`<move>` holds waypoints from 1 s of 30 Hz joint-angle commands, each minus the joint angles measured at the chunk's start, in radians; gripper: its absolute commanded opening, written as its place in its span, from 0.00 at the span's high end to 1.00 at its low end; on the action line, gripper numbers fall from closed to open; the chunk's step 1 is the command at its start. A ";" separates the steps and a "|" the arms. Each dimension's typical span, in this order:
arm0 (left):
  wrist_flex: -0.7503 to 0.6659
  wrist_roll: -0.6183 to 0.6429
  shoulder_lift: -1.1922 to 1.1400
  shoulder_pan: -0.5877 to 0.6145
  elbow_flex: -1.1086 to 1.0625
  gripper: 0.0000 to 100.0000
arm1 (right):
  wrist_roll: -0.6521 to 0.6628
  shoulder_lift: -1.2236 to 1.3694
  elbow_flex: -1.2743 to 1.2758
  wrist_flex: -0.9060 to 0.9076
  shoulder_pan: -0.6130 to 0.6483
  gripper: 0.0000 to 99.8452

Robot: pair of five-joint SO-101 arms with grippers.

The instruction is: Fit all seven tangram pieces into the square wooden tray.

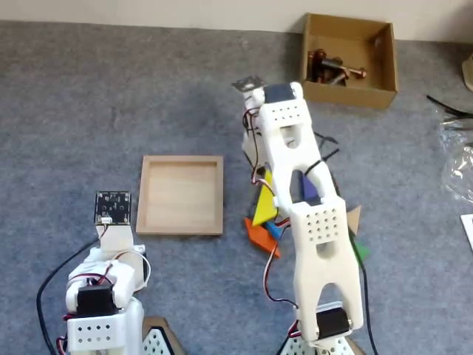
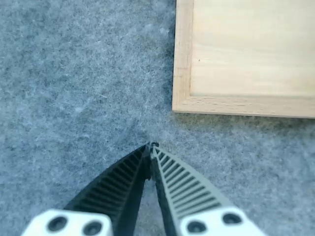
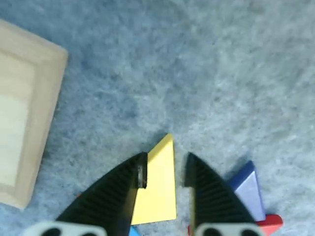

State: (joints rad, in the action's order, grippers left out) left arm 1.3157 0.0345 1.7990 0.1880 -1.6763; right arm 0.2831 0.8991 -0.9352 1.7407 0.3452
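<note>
The square wooden tray [image 1: 144,194] lies empty on the grey carpet; its corner [image 2: 183,101] is just ahead of my left gripper [image 2: 150,146], which is shut and holds nothing. The tangram pieces lie in a loose pile to the right of the tray, with a yellow triangle [image 1: 264,205] on the tray side, orange [image 1: 259,235], blue [image 1: 274,230], dark blue [image 1: 309,189], green [image 1: 360,251] and a tan one [image 1: 354,219]. My right gripper [image 3: 165,162] is open, its fingers standing on either side of the yellow triangle [image 3: 157,189]. The right arm [image 1: 284,140] hides part of the pile.
A cardboard box [image 1: 384,59] with copper-coloured items stands at the back right. Clear plastic [image 1: 458,159] lies at the right edge. A lavender-blue piece [image 3: 248,187] and a red one [image 3: 269,222] lie beside the right fingers. Open carpet stretches left of and behind the tray.
</note>
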 commanded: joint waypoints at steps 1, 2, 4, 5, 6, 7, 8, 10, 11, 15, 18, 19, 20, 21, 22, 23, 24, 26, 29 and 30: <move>0.008 0.003 -0.007 0.008 -0.021 1.00 | -0.014 -0.031 -0.067 0.021 0.013 0.98; 0.008 0.003 -0.007 0.008 -0.021 1.00 | -0.015 -0.031 -0.064 0.022 0.013 0.97; 0.008 0.003 -0.007 0.008 -0.021 1.00 | -0.074 -0.031 -0.061 0.024 0.010 0.96; 0.008 0.003 -0.007 0.008 -0.021 1.00 | -0.140 -0.033 -0.059 0.024 0.007 0.94; 0.008 0.003 -0.007 0.008 -0.021 1.00 | -0.203 -0.033 -0.059 0.024 0.002 0.92; 0.008 0.003 -0.007 0.008 -0.021 1.00 | -0.256 -0.033 -0.059 0.024 0.001 0.89; 0.008 0.003 -0.007 0.008 -0.021 1.00 | -0.295 -0.033 -0.059 0.024 0.004 0.85; 0.008 0.003 -0.007 0.008 -0.021 1.00 | -0.345 -0.033 -0.059 0.024 0.010 0.80; 0.008 0.003 -0.007 0.008 -0.021 1.00 | -0.356 -0.033 -0.061 0.024 0.013 0.78; 0.008 0.003 -0.007 0.008 -0.021 1.00 | -0.419 -0.035 -0.058 0.024 0.035 0.78; 0.008 0.003 -0.007 0.008 -0.021 1.00 | -0.523 -0.035 -0.048 0.025 0.051 0.78; 0.008 0.003 -0.007 0.008 -0.021 1.00 | -0.552 -0.035 -0.036 0.025 0.061 0.78; 0.008 0.003 -0.007 0.008 -0.021 1.00 | -0.572 -0.035 -0.028 0.025 0.071 0.78; 0.008 0.003 -0.007 0.008 -0.021 1.00 | -0.578 -0.035 -0.015 0.025 0.087 0.78; 0.008 0.003 -0.007 0.008 -0.021 1.00 | -0.578 -0.035 -0.010 0.025 0.099 0.78; 0.008 0.003 -0.007 0.008 -0.021 1.00 | -0.580 -0.035 -0.002 0.025 0.108 0.78; 0.008 0.003 -0.007 0.008 -0.021 1.00 | -0.580 -0.039 -0.002 0.025 0.111 0.78; 0.008 0.003 -0.007 0.008 -0.021 1.00 | -0.580 -0.081 0.012 0.025 0.110 0.78; 0.008 0.003 -0.007 0.008 -0.021 1.00 | -0.580 -0.211 0.104 0.025 0.102 0.78; 0.008 0.003 -0.007 0.008 -0.021 1.00 | -0.580 -0.257 0.153 0.024 0.104 0.78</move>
State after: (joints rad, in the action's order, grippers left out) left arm 1.3157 0.0345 1.7990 0.1880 -1.6763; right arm -0.2877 0.8270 -0.8462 1.7438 0.4419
